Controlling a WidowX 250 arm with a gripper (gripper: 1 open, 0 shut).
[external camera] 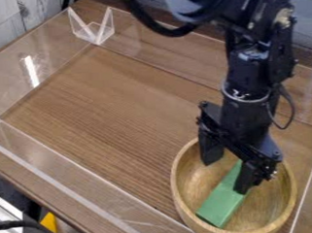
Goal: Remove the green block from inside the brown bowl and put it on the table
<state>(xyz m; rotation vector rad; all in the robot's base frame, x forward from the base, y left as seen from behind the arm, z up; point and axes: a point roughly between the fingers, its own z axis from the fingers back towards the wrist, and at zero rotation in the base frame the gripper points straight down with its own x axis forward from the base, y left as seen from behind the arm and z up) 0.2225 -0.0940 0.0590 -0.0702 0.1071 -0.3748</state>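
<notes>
The green block lies flat and slanted inside the brown bowl at the lower right of the table. My black gripper points straight down into the bowl, right over the block's upper end. Its two fingers stand apart, one on each side of that end, so it is open. Whether the fingertips touch the block I cannot tell. The block's upper end is partly hidden behind the fingers.
Clear acrylic walls run along the table's left and far edges and along the near edge. A small clear V-shaped stand sits at the far left. The arm rises from the gripper toward the top right.
</notes>
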